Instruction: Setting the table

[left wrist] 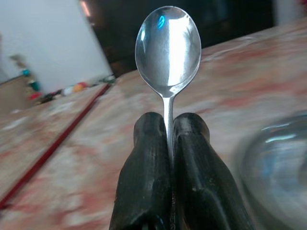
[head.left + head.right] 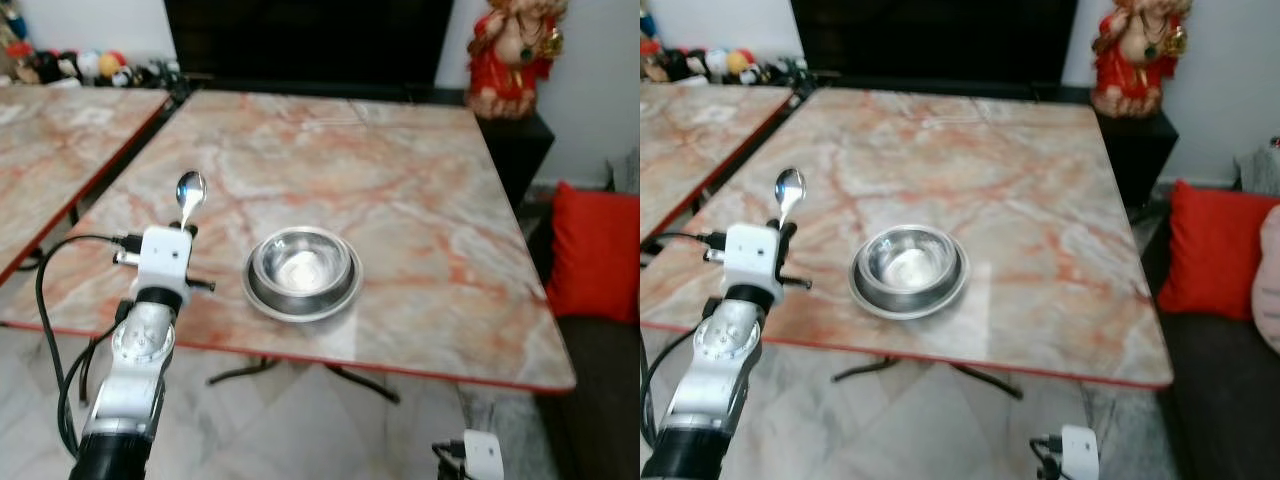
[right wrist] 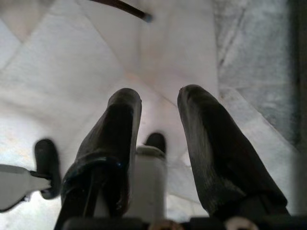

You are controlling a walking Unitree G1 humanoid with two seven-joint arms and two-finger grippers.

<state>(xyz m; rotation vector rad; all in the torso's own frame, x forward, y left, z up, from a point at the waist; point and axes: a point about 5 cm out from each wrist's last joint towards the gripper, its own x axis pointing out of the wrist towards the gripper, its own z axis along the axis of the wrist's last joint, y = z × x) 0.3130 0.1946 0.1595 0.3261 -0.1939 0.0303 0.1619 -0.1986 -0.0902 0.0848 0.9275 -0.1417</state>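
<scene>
Steel bowl [image 2: 302, 268] on its plate [image 2: 300, 301] already sits near the marble table's [image 2: 420, 200] front edge, while the left end effector [image 1: 168, 129], clamped tight on an upright spoon [image 1: 168, 48], hovers beside them, spoon unplaced; the right end effector [image 3: 158, 115] hangs parted and empty.

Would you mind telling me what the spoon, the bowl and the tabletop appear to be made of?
Spoon in the left claw: polished metal, probably steel, with mirror-like glare. Bowl: the same shiny silver metal, reflecting light. Tabletop: glossy marble or a marble-look laminate, cream with orange veins; which one is unclear.
</scene>
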